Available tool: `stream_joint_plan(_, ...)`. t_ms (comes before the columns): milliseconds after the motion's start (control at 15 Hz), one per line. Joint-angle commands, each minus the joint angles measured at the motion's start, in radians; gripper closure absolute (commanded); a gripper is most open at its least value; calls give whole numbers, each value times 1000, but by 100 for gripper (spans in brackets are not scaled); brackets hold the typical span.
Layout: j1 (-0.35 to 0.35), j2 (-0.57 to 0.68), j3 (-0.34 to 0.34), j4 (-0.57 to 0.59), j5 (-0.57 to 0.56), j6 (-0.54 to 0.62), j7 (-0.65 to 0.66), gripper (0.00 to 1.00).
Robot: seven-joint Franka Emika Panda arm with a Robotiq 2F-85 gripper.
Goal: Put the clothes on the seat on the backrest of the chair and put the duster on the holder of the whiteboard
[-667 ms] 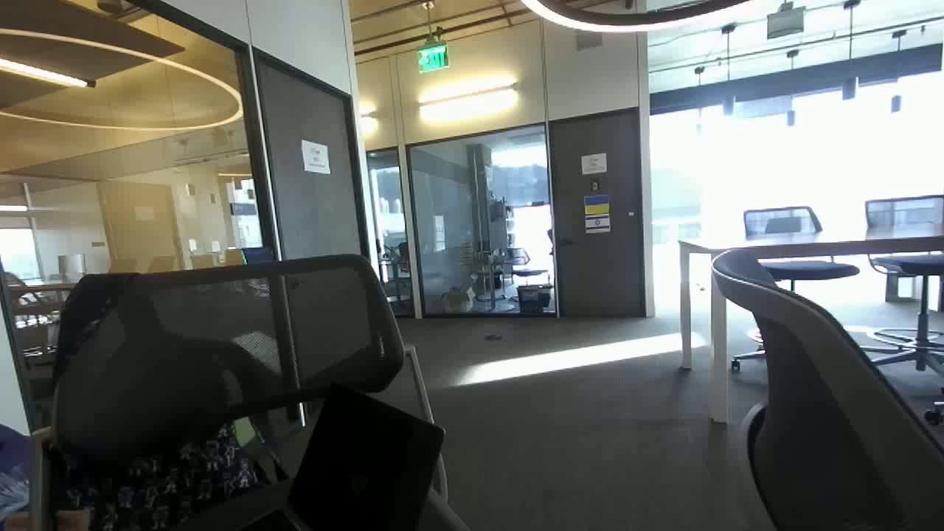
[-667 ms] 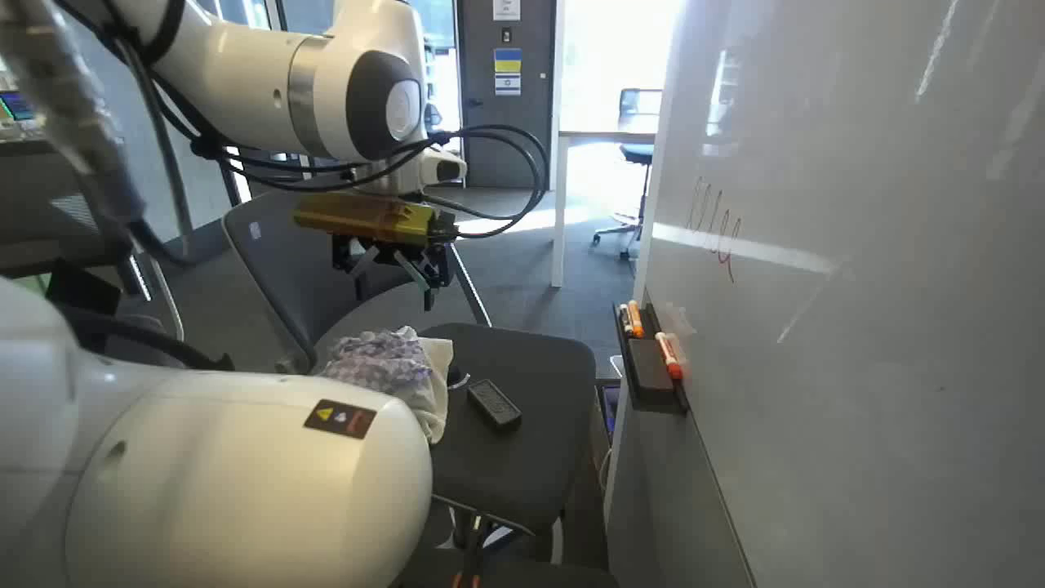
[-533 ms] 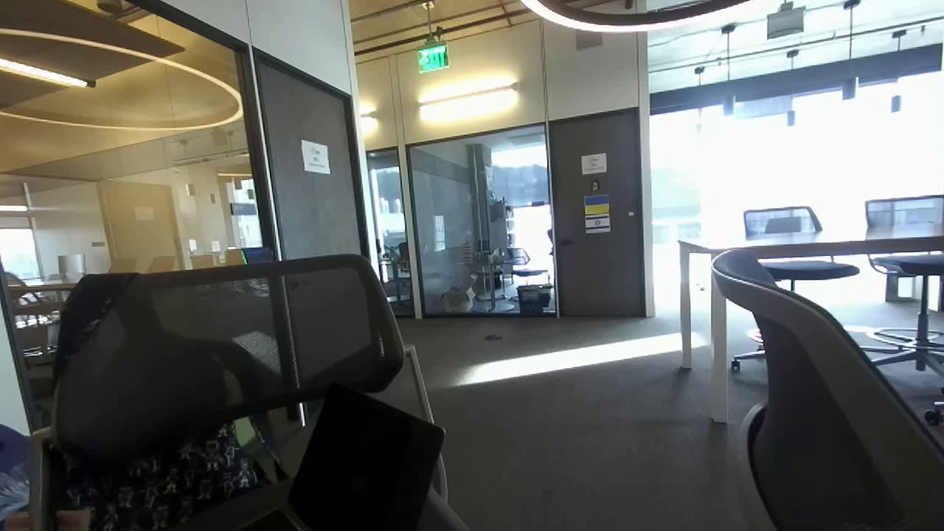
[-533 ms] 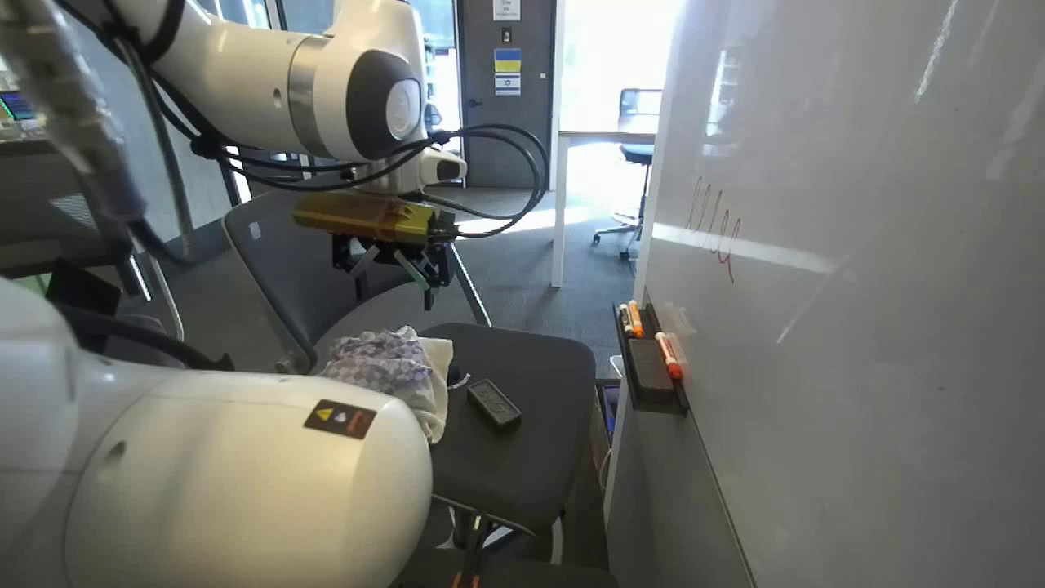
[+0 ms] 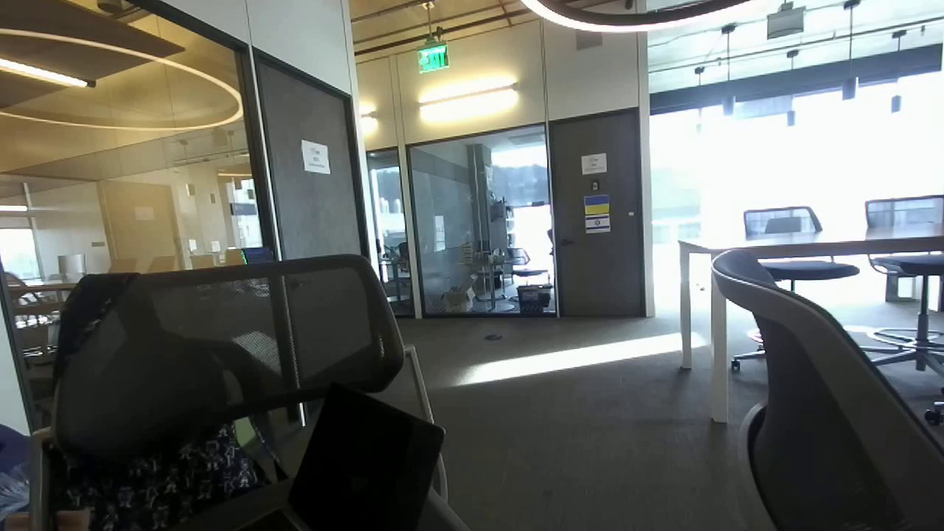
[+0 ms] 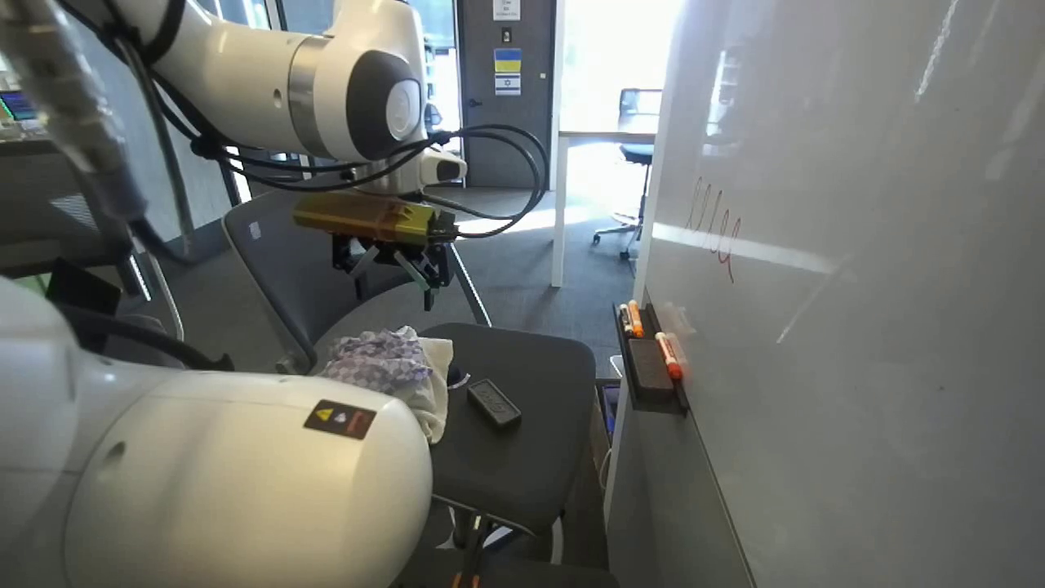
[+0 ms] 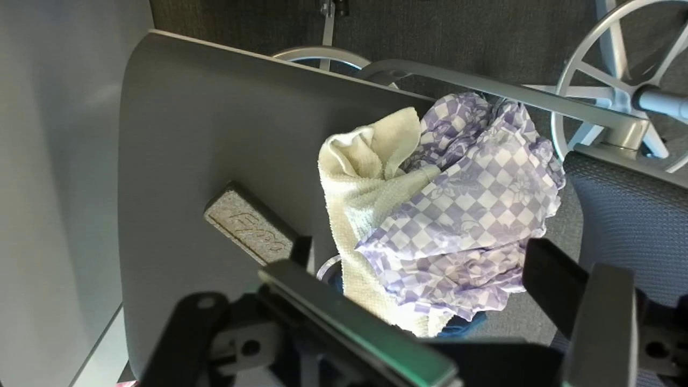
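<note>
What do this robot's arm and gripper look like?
The arm is white and rounded, with a silver band, a dark grey joint cover, a dark label bearing a yellow triangle, and looping black cables. The gripper is mostly black and angular, with an amber casing and, in the wrist view, grey linkage bars.

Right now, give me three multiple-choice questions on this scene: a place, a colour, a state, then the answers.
1) Where is the lettered duster? A: on the floor; B: on the seat; C: on the backrest.
2) On the checked cloth, what colour are the darker squares? A: purple; B: red; C: green.
3) How is the gripper? A: shut on the duster; B: shut and empty; C: open.

1 B: the wrist view shows it lying there; 2 A: purple alternates with white; 3 C: the jaws stand apart.
</note>
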Motion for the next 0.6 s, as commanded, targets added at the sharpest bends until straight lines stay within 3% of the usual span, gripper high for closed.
stream_joint_plan(0,32,140,16,45,41,83,-11,0)
stream_joint_plan(267,74,374,64,110,73,273,9,0)
stream_joint_plan(533,82,621,129,206,30,421,44,0)
